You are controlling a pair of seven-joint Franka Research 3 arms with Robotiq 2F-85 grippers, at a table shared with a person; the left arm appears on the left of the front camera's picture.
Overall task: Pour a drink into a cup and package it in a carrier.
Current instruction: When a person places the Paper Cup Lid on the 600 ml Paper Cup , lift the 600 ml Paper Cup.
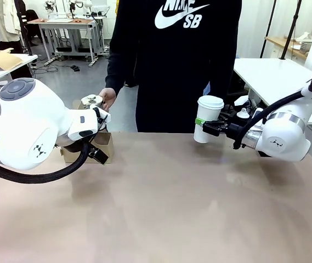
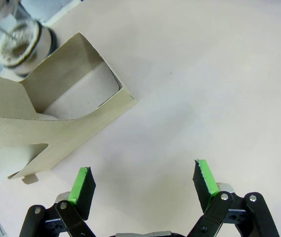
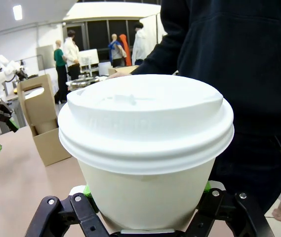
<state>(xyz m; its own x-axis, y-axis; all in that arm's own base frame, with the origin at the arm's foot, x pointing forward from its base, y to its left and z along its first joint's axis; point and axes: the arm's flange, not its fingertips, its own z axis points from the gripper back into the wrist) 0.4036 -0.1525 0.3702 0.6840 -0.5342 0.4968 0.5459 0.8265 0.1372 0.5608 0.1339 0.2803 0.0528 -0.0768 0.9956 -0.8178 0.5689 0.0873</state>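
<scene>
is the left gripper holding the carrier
No, the left gripper is open with its jaws apart over the bare table, and the carrier sits off to one side, untouched.

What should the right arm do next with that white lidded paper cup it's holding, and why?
Probably carry the white lidded paper cup leftward toward the brown cardboard carrier. The right gripper is shut on the cup, the carrier stands well apart to its left, and the left gripper hangs open beside the carrier.
</scene>
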